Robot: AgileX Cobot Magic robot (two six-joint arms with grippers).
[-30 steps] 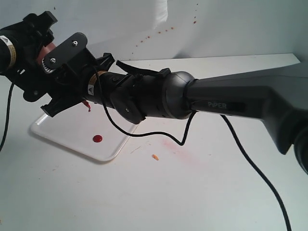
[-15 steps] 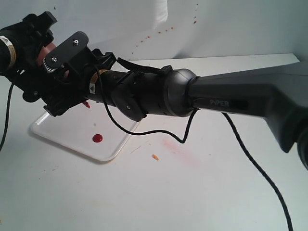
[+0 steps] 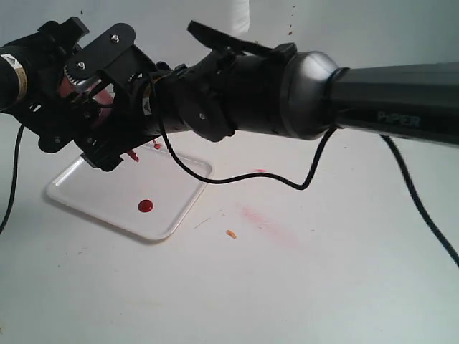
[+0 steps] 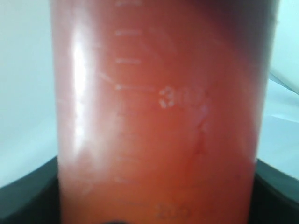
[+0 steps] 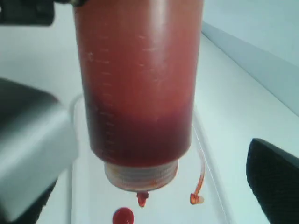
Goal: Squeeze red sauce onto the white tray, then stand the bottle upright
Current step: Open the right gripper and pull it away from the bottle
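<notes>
Right claw [image 5: 150,165] wide apart around bottle [image 5: 140,93], not touching; left claw [image 4: 152,196] clamps it nozzle-down above white tray [image 3: 93,193]. Red sauce [image 3: 145,206] blob on tray, squeeze looks done; next: rotate upright, set on table [image 3: 323,287]

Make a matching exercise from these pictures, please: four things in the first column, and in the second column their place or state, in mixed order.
Things:
1 bottle
2 red sauce
3 white tray
4 right gripper

States:
A lies flat on the table
B open, jaws wide
C nozzle down, above the tray
D round blob on the tray

Pairs: 1-C, 2-D, 3-A, 4-B
</notes>
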